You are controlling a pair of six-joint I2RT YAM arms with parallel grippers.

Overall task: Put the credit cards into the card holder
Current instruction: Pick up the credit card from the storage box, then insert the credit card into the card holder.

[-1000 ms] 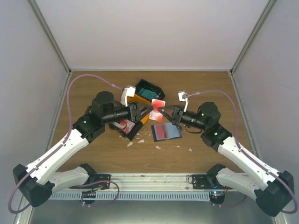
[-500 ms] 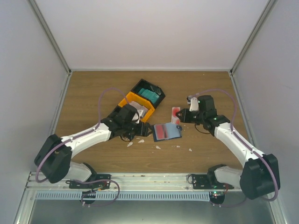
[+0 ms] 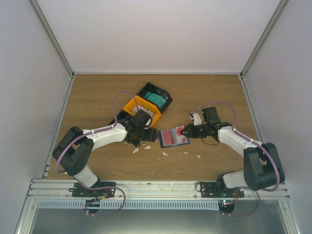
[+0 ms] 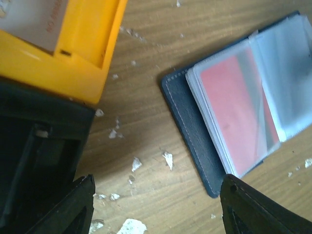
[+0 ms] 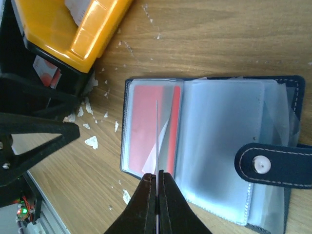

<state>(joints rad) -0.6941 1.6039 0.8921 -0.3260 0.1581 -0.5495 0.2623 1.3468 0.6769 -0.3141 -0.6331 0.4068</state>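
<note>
Right gripper (image 5: 157, 187) pinched tight on credit card (image 5: 157, 141), held edge-on over card holder (image 5: 217, 146), probably for sliding into sleeve. Card holder lies open; red card (image 5: 144, 126) already in its left page. Left gripper (image 4: 159, 181) spread wide, empty, beside card holder. Orange bin (image 5: 73, 34), white scraps (image 5: 91, 142) beyond that page; strap lies over right sleeve.

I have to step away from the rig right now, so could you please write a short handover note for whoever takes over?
Left gripper: open, empty, over the table between the orange bin and the holder.
Right gripper: shut on a card, held on edge above the open holder.
Done: one red card shows under a clear sleeve.
Left: slot the held card, then the others: teal cards in the black bin, a pale card in the orange bin.
</note>
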